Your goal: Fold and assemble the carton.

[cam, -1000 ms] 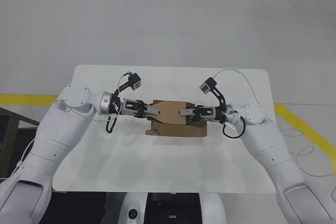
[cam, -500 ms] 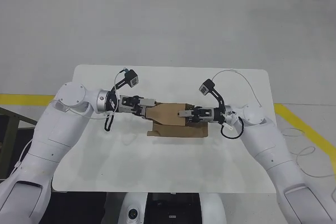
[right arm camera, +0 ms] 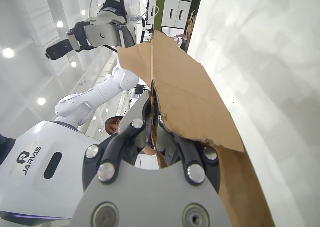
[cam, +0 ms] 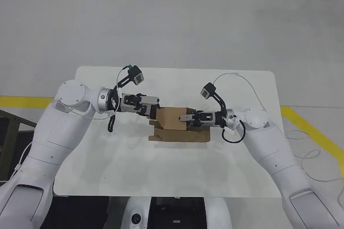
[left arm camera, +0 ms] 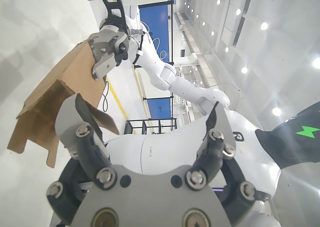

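Carton (cam: 180, 127), partly opened, hangs in the air over the middle of the table (cam: 103, 166), one panel edge pinched tight in the right gripper (cam: 187, 117). The left gripper (cam: 155, 103) hangs just beside its opposite corner, jaws spread wide. White tabletop stretches well beyond every side.

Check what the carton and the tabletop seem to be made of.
Carton: brown cardboard, likely corrugated, matte and unprinted. The right wrist view shows a ragged, fibrous torn edge and scored fold lines.
Table: smooth white top with a slight sheen, probably laminate or painted board. The core isn't visible.
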